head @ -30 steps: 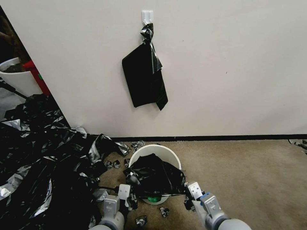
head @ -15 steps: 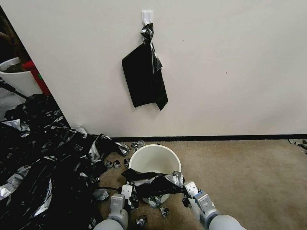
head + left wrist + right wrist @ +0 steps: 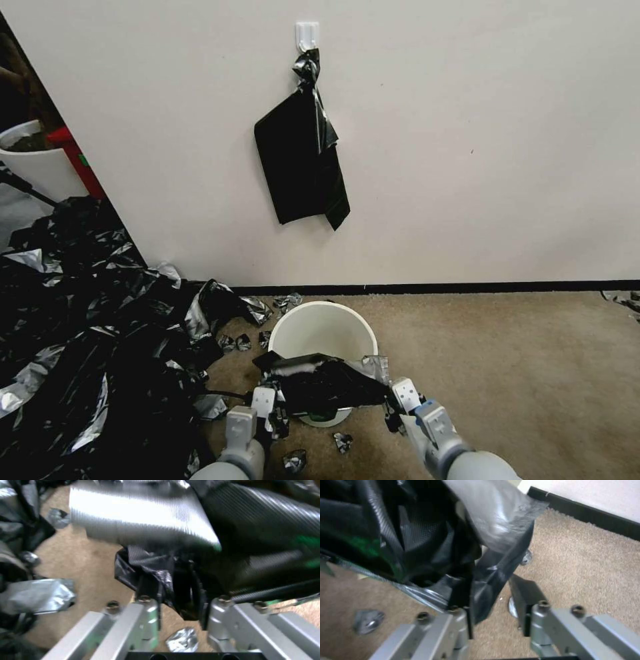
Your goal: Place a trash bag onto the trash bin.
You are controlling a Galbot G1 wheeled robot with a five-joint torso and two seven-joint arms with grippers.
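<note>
The trash bin [image 3: 323, 315], a small cream-white bucket, stands on the carpet just in front of the wall. The glossy black trash bag [image 3: 327, 385] is stretched across the bin's near rim between my two grippers. My left gripper [image 3: 270, 405] is opening on the bag's left end, which bunches between its fingers [image 3: 148, 615] in the left wrist view. My right gripper [image 3: 395, 402] is opening to let go of the right end. In the right wrist view the trash bag [image 3: 430, 542] hangs down over one finger [image 3: 460, 620]. The far half of the bin's mouth is uncovered.
A wide heap of black shiny plastic [image 3: 87, 347] covers the floor to the left of the bin. A flat black bundle [image 3: 300, 160] hangs from a wall hook above. Small foil-like scraps [image 3: 343, 441] lie around the bin. Bare carpet [image 3: 520, 380] extends to the right.
The bag bulged high over the bin a second ago. It now lies lower and flatter across the near rim, showing more of the bin's inside. Both grippers have barely shifted.
</note>
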